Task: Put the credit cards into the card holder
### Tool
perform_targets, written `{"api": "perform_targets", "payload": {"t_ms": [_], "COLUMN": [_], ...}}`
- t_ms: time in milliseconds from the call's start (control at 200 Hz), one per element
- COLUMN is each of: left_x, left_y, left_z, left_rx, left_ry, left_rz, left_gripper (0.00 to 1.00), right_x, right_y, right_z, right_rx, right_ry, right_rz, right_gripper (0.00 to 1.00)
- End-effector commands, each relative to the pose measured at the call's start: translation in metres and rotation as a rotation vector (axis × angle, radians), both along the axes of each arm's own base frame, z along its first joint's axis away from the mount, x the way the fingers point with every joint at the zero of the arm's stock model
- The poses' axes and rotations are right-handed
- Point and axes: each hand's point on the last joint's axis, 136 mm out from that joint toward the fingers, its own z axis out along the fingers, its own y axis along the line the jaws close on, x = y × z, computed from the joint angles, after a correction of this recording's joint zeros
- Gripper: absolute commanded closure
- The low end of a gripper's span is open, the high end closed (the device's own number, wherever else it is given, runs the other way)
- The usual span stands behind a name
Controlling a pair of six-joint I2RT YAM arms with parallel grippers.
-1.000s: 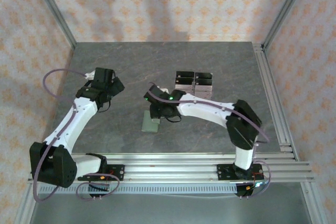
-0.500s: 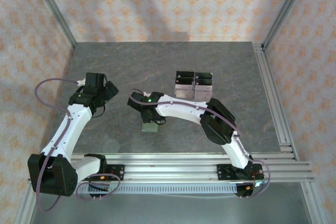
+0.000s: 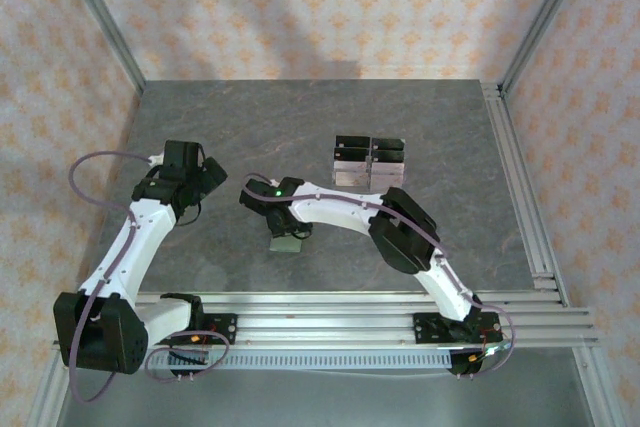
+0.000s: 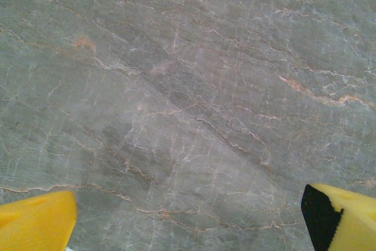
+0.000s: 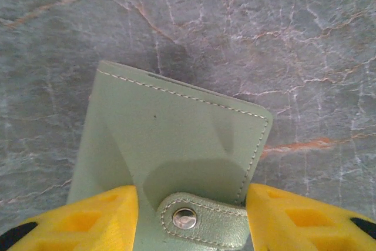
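Top external view, starting at the left: the left arm reaches up the grey marbled table (image 3: 300, 112), and the left gripper (image 3: 207, 175) hangs over bare stone, well apart from everything else. In the left wrist view its yellow fingertips (image 4: 35, 224) sit at the two bottom corners with veined stone between them. The jaws are spread wide and hold nothing.

Near the middle of the table, toward the near edge, lies the card holder (image 3: 288, 245), a small sage-green wallet lying flat on the stone. The right arm bends across from its base and brings the right gripper (image 3: 285, 232) down onto the wallet's far end. The right wrist view shows this closely. The snap tab with its metal stud sits between the two yellow fingers (image 5: 305, 218). One finger covers one long edge of the wallet and the other touches the opposite edge. The jaws stand about half open. I cannot tell whether they are actually pinching the wallet or only flanking it.

Further right and farther back stands a clear rack (image 3: 368, 161) with black pieces, well apart from the wallet.
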Motion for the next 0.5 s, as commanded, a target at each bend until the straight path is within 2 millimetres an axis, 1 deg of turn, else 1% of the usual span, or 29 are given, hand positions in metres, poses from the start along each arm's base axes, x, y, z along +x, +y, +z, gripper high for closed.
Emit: {"api": "perform_targets", "payload": {"t_ms": [0, 90, 225, 300, 355, 405, 495], "left_x": [0.000, 0.001, 0.002, 0.003, 0.004, 0.005, 0.006], "left_y": [0.003, 0.002, 0.002, 0.002, 0.001, 0.001, 0.001], "left_z": [-0.004, -0.004, -0.003, -0.003, -0.003, -0.003, -0.004], "left_rx": [-0.003, -0.005, -0.004, -0.005, -0.005, -0.007, -0.008], "left_ry": [0.004, 0.001, -0.002, -0.002, 0.001, 0.002, 0.006], "left_rz": [0.010, 0.008, 0.007, 0.005, 0.002, 0.001, 0.000], "left_gripper": [0.00, 0.00, 0.00, 0.00, 0.00, 0.00, 0.00], "right_x": [0.000, -0.001, -0.001, -0.003, -0.003, -0.003, -0.004], "right_y": [-0.007, -0.010, -0.013, -0.016, -0.016, -0.017, -0.016], "right_z": [0.003, 0.002, 0.003, 0.003, 0.004, 0.004, 0.005], "right_rx": [-0.051, -0.063, -0.063, -0.062, -0.059, -0.056, -0.050], "right_ry": [-0.018, -0.021, -0.026, -0.025, -0.027, -0.028, -0.025], "right_rz": [0.007, 0.006, 0.002, 0.002, 0.002, 0.003, 0.009], "right_gripper": [0.50, 0.54, 0.65, 0.67, 0.72, 0.74, 0.84]}}
